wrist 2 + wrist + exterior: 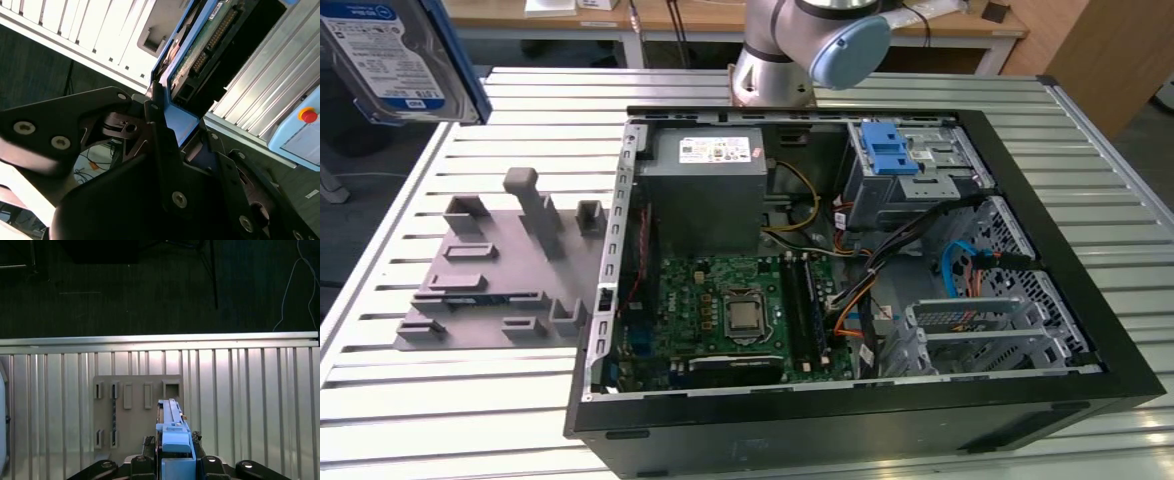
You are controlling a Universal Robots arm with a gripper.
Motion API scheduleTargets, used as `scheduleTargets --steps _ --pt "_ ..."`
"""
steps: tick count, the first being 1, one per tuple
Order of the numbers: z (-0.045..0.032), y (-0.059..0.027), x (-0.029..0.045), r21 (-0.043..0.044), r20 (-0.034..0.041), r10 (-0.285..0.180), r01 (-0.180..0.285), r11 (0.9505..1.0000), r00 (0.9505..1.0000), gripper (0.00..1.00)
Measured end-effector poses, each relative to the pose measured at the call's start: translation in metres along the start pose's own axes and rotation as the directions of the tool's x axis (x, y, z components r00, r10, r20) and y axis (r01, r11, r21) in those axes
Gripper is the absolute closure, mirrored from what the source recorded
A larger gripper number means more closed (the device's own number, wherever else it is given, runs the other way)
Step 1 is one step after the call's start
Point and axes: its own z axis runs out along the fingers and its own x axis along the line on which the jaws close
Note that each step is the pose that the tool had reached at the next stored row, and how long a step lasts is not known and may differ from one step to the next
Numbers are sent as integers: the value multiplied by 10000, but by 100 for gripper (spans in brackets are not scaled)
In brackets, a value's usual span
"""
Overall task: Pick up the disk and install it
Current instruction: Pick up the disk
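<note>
We log gripper [172, 452] clamped on disk [170, 415] by its blue carrier | disk edge-up between fingers [146, 442] | over grey fixture plate [135, 410] on table [250, 390]

The open computer case [854, 420] sits on the worktop [454, 400], with the fixture plate [480, 290] lying just beside it on the exterior view's left. Inside the case, the power-supply box [707, 190] is at the back, the motherboard [734, 310] in front of it, and the drive cage [907, 160] to the exterior view's right. The disk [394, 60] sits clamped between my jaws, up off the worktop, above the fixture plate in the first wrist view.
</note>
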Motion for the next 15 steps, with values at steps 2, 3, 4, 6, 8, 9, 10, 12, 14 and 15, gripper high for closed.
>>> scheduleTargets --steps 2,3,4,6,8,9,10,12,14,15 --pt "-24 -15 0 2 2 0 0 10000 10000 64" --pt "-42 -24 -1 1 1 0 0 10000 10000 64" --pt "-56 -31 -1 2 1 0 0 10000 10000 64" --pt "-76 -39 2 4 2 0 0 10000 10000 64" --pt "-89 -45 14 3 2 1 -1 10000 10000 64" --pt "-94 -50 27 3 2 0 0 10000 10000 64" --pt "-97 -54 44 2 3 1 -1 10000 10000 64" --pt "-100 -62 81 2 2 0 0 10000 10000 64" --pt "-104 -71 120 2 2 0 0 10000 10000 64" --pt "-107 -77 150 2 3 -1 1 10000 10000 64"
